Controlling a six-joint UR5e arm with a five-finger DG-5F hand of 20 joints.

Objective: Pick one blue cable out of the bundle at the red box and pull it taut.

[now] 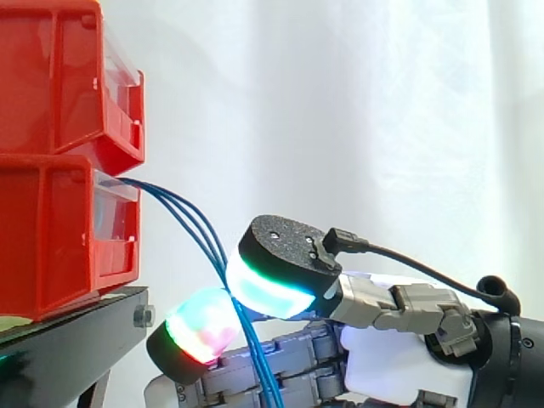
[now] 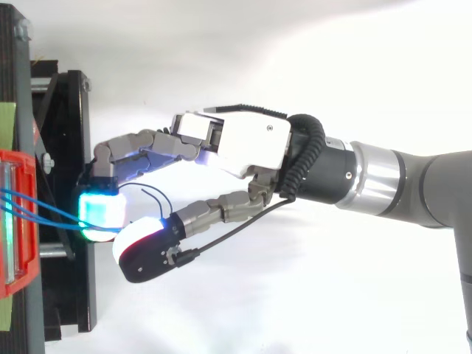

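The hand [image 2: 243,144] reaches in from the right toward the stacked bins, with its fingers stretched out toward them. The thumb pad [image 1: 274,276] glows green and cyan, and it meets a fingertip [image 1: 197,330] that glows red and green. The blue cables [image 1: 189,219] run right through the spot where the two pads touch, so the hand is pinching them there. Several strands sit in the pinch. The cables leave the front of the lower red bin [image 1: 51,238] as three strands close together. They curve down and to the right to the pads, then hang on below the hand, bowing rather than running straight. The lower bin sits on a black stand [image 1: 76,336], with a second red bin [image 1: 59,76] stacked on top of it and a white curtain [image 1: 382,110] behind.
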